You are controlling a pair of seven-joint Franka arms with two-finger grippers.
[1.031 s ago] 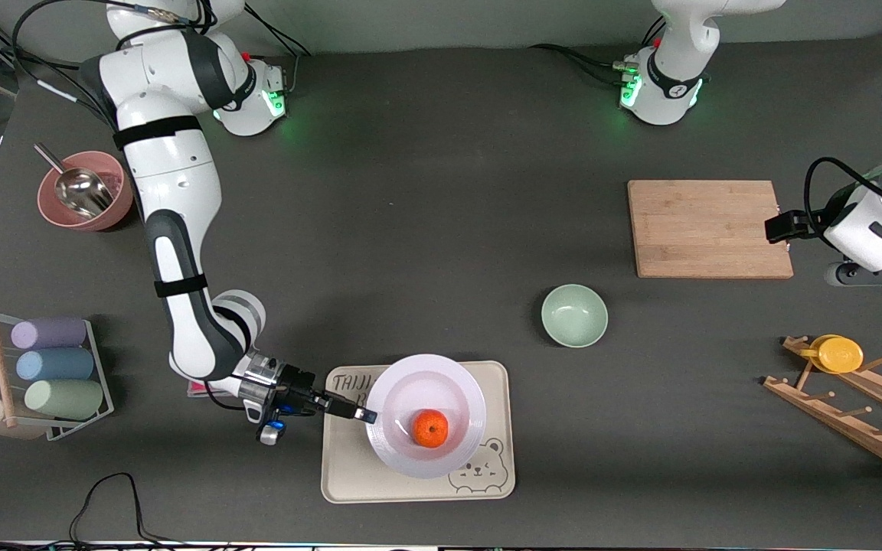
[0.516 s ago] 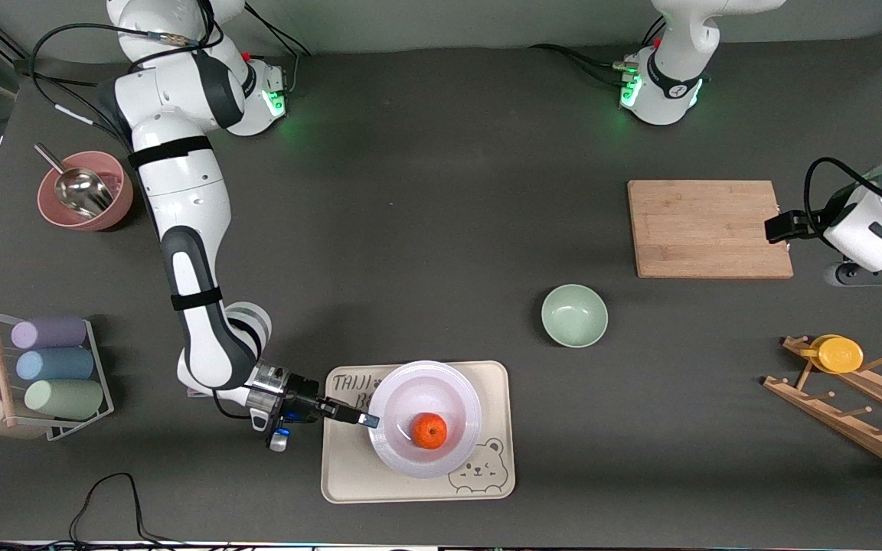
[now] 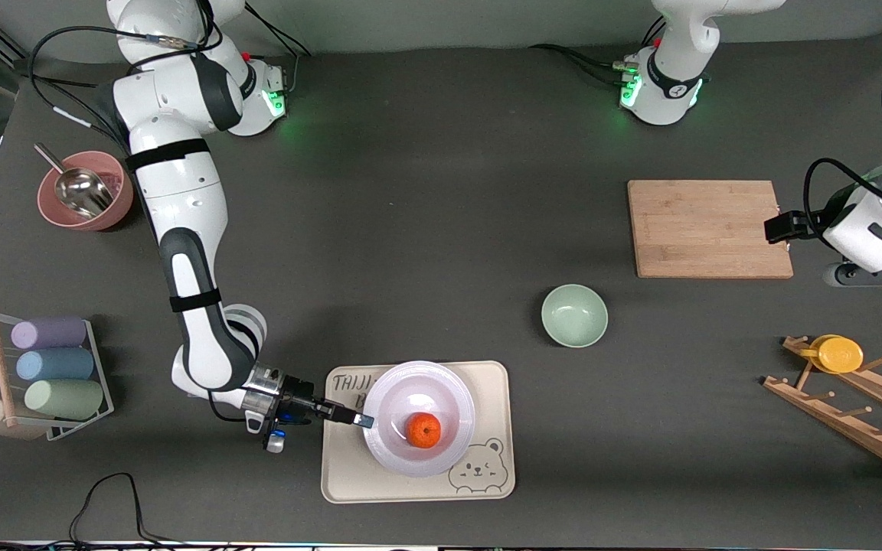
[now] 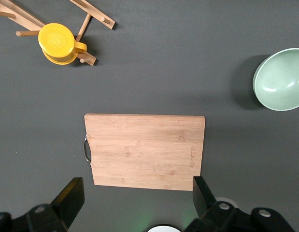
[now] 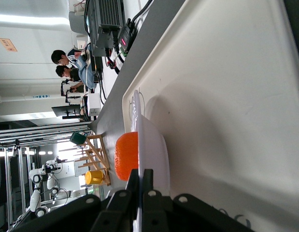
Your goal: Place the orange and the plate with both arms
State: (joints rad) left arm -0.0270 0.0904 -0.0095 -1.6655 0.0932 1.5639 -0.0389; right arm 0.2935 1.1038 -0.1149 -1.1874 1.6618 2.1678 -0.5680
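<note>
the right gripper (image 3: 364, 420) pinched the rim of the glossy white round plate (image 3: 391, 448), which sat on the cream rectangular bear-print tray (image 3: 491, 428) holding the small bright orange (image 3: 423, 430). the left gripper (image 4: 137, 203) waited spread wide over the bamboo cutting board (image 4: 145, 150).

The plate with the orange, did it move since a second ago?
Yes. The right gripper, still shut on the plate, lowered it toward the cream tray, shifting it slightly toward the right arm's end. The orange rode along. The left gripper waits open over the cutting board, unchanged.
</note>
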